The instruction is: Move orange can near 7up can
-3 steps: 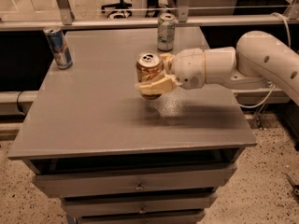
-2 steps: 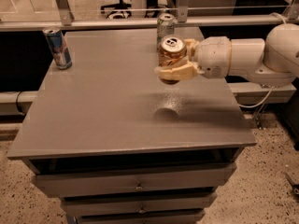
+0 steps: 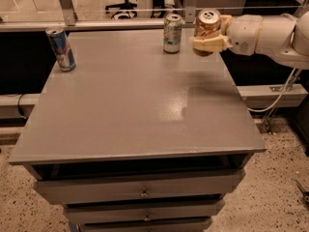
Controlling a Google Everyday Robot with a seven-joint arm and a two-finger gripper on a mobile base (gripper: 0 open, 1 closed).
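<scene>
camera view: end effector [image 3: 210, 41] clamped on orange can [image 3: 207, 23]. since a second ago the can has travelled from mid-table [image 3: 125, 115] to the far edge, near the right corner. it is now aloft just beside 7up can [image 3: 172, 33]. judgement: only lowering and release remain.
</scene>
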